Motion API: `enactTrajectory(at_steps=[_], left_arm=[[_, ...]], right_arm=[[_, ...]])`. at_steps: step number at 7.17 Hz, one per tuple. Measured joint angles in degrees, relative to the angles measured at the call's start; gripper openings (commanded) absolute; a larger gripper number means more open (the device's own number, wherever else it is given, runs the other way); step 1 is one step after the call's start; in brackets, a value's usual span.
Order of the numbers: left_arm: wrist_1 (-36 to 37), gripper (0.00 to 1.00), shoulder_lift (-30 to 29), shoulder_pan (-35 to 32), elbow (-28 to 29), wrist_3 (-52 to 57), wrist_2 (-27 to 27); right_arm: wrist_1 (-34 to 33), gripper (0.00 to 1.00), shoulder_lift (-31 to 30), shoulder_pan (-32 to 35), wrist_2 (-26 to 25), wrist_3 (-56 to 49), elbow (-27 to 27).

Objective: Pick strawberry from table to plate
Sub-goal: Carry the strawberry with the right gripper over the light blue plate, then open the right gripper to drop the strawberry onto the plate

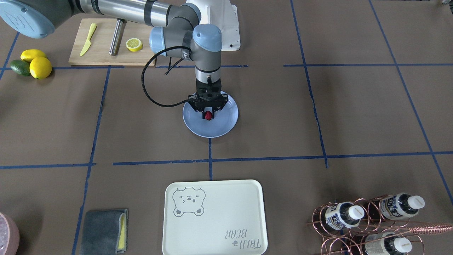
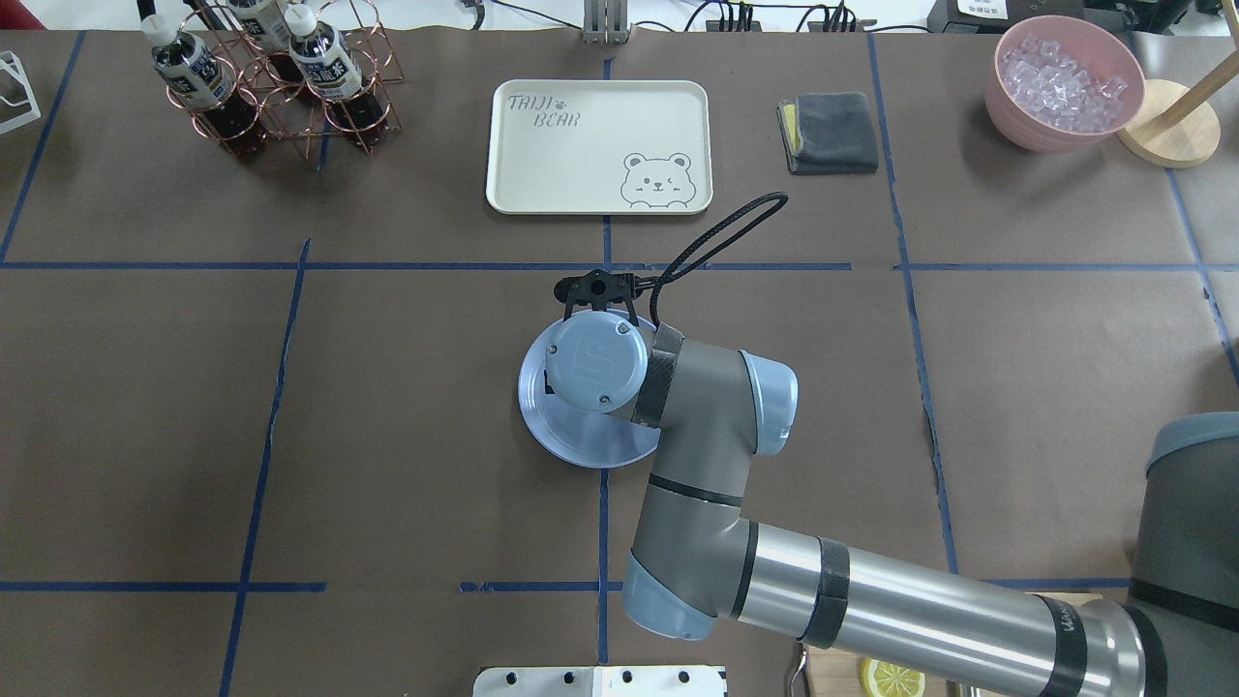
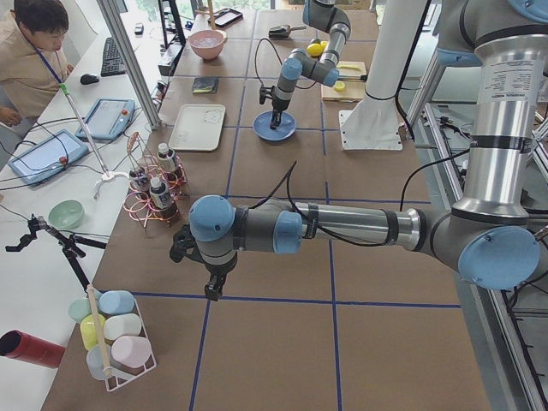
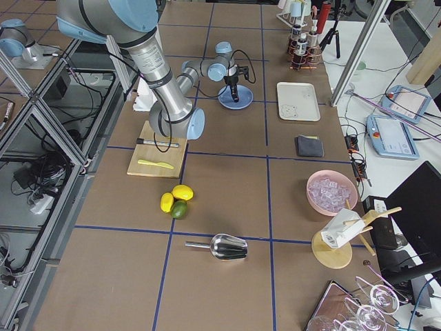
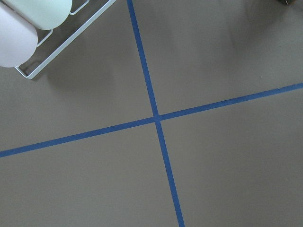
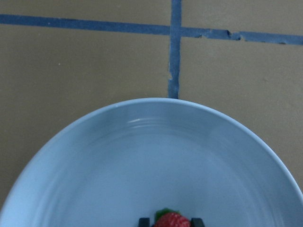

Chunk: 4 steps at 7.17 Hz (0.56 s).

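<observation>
The strawberry [image 1: 208, 115] is pinched between the fingers [image 6: 144, 222] of the right gripper [image 1: 208, 117], low over the plate [image 1: 212, 133] on the table [image 1: 336, 113]. The carry is judged done; only release is left. The state of the left gripper [image 3: 214, 289] cannot be told.

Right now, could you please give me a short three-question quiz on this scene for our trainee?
1. True or false: the strawberry lies on the cutting board.
2. The right gripper is: A) open, holding nothing B) shut on the strawberry C) shut on a lemon.
3. What lies directly beneath the strawberry?
Key: 1 false; 2 B; 3 the pale blue plate.
</observation>
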Motion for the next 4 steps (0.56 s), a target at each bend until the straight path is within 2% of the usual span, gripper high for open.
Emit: enactTrajectory(at_steps=[2,4], left_arm=[[-0.1,1.0,0.0,0.0,0.0,0.0,0.0],[-0.1,1.0,0.0,0.0,-0.1,0.0,0.0]], right_arm=[[-0.1,1.0,0.3,0.2,0.3,-0.3,0.8],[-2.5,1.0,-0.4,3.4,1.3,-5.5,3.4]])
